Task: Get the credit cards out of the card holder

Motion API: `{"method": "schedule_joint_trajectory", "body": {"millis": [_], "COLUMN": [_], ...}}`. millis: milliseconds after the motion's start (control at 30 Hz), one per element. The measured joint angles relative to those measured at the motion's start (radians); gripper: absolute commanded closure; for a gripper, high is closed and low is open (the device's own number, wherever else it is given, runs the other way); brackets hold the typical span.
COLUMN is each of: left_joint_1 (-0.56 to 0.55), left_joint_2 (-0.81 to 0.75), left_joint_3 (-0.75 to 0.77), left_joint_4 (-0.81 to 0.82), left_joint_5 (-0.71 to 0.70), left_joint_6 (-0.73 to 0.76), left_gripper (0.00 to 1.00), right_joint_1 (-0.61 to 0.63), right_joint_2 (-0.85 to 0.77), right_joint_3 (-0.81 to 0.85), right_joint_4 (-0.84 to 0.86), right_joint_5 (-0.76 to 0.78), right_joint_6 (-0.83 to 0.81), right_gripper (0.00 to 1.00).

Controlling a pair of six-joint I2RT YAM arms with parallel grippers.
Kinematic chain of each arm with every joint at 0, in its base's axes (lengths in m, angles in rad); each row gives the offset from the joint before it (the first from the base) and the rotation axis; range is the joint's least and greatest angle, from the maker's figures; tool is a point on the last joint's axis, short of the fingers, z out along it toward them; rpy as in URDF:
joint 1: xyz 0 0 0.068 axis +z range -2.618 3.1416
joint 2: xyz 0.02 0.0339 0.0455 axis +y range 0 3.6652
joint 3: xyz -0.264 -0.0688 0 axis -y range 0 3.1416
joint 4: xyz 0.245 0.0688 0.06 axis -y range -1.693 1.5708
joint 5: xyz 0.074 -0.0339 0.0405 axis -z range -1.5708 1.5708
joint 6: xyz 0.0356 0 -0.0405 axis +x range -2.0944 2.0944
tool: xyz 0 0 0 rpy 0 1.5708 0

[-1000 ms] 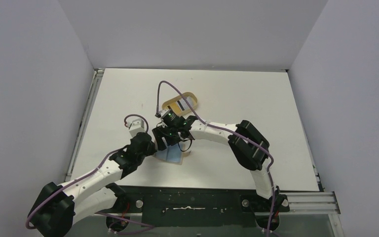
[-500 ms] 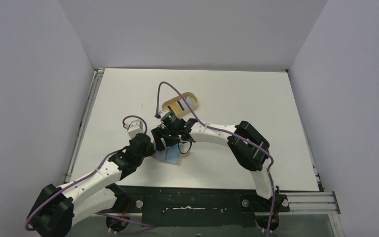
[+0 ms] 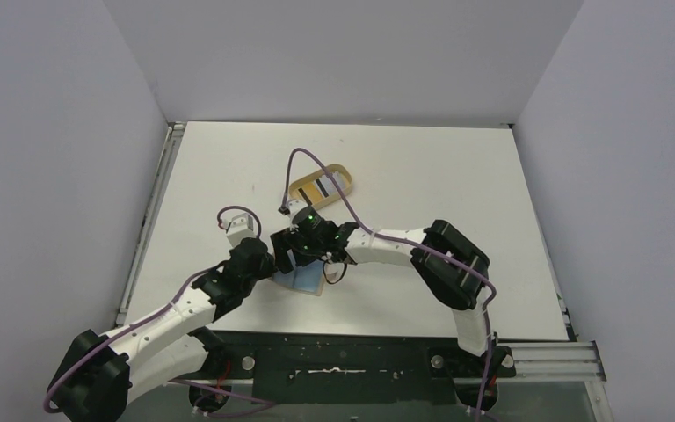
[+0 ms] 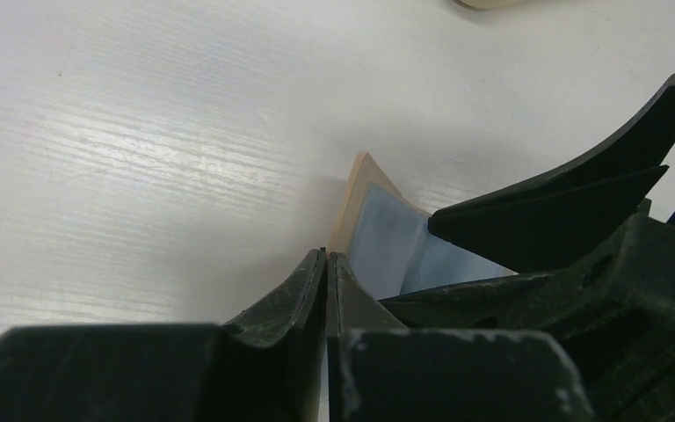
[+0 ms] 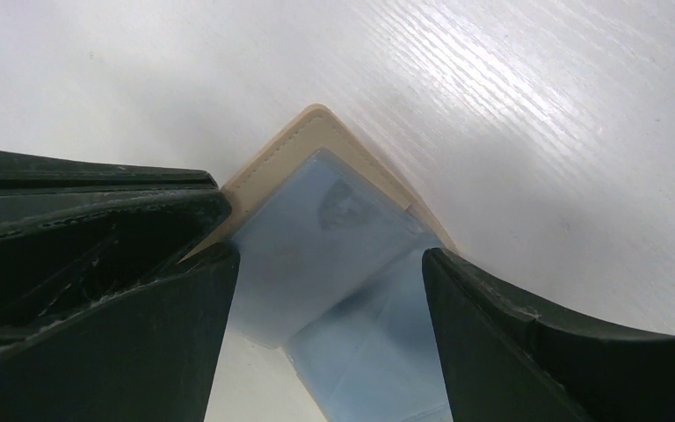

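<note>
Top external view: both arms reach to the middle of the white desk (image 3: 422, 176), where the card holder (image 3: 306, 281) lies opened out flat with its light blue inside facing up, near the front edge. The left end effector (image 3: 270, 268) meets it from the left and the right end effector (image 3: 297, 261) hangs over it from behind. Farther back, well apart from the holder, an oval wooden tray (image 3: 349, 182) holds a whitish credit card (image 3: 313, 189) with a dark stripe.

Left wrist view: the left end effector (image 4: 326, 257) has its jaws pressed tight together right at the tan border of the card holder (image 4: 376, 230); a thin pale strip shows in the seam between them, but I cannot tell whether a leaf is pinched there.

Right wrist view: the right end effector (image 5: 325, 262) stands wide, one finger on each side of the blue interior of the card holder (image 5: 303, 141), holding nothing. A blue-grey sheet with a faint mark lies between the fingers; whether it is a card or a pocket I cannot tell
</note>
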Motion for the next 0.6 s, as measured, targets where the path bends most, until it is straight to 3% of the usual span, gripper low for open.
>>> {"method": "schedule_joint_trajectory", "body": {"millis": [600], "left_joint_1": [0.007], "left_joint_2": [-0.007], "left_joint_3": [0.0], "left_joint_4": [-0.001], "left_joint_5": [0.007], "left_joint_6": [-0.003], "left_gripper": [1.0], "right_joint_1": [0.034], "right_joint_2": [-0.017], "right_joint_3": [-0.026], "right_joint_4": [0.031], "right_joint_5": [0.045], "right_joint_6": [0.0], "right_gripper": [0.21]}}
